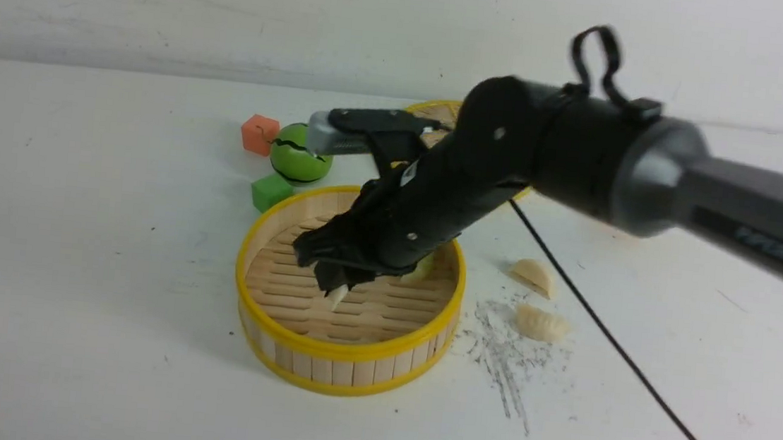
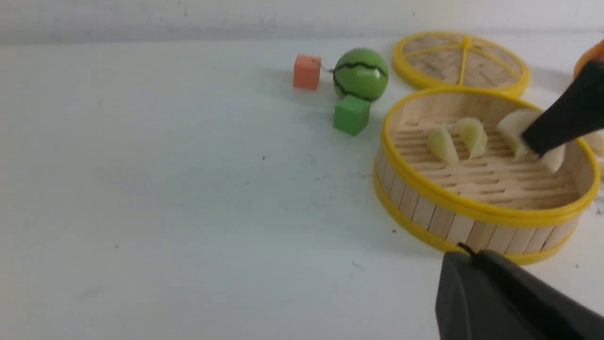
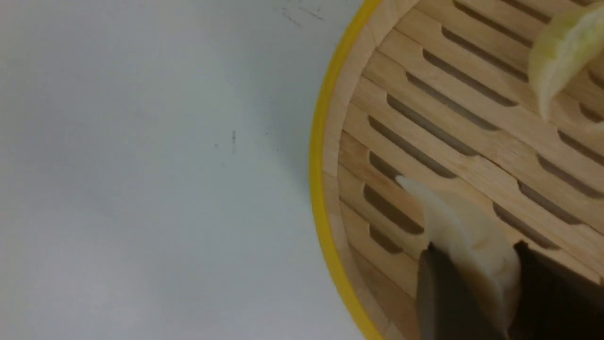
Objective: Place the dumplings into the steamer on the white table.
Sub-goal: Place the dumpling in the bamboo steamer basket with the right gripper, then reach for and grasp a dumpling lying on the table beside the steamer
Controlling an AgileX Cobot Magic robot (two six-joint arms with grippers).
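A white bench (image 1: 76, 256) seen from the robot's side, with a plain white wall (image 1: 240, 8) behind it. One round bamboo steamer (image 1: 343, 368) with yellow rims stands near the middle of the bench.

The right arm reaches in from the right. The right tool (image 1: 336, 282) hangs inside the steamer's rim, closed on one cream dumpling (image 3: 472, 236) pinched between its two dark fingers. Whether it touches the slatted floor cannot be told.

Three pale green dumplings (image 2: 442, 144) (image 2: 472, 134) lie side by side on the steamer floor, and the arm hides part of that floor. Two more cream ones (image 1: 532, 275) (image 1: 540, 323) lie on the bench to the right of the steamer, near each other but apart.

One flat yellow-rimmed lid (image 2: 462, 61) lies behind the steamer. Close together at the steamer's far left are one orange cube (image 1: 259, 134), one green ball (image 1: 297, 158) with a black wavy line, and one green cube (image 1: 270, 192). One thin black cable (image 1: 633, 369) crosses the bench on the right.

The bench carries small dark scuffs, with a dense patch of scratches (image 1: 503, 357) just right of the steamer.

The left tool (image 2: 490, 288) shows only as a dark body at the edge of its own view, and it is closed.
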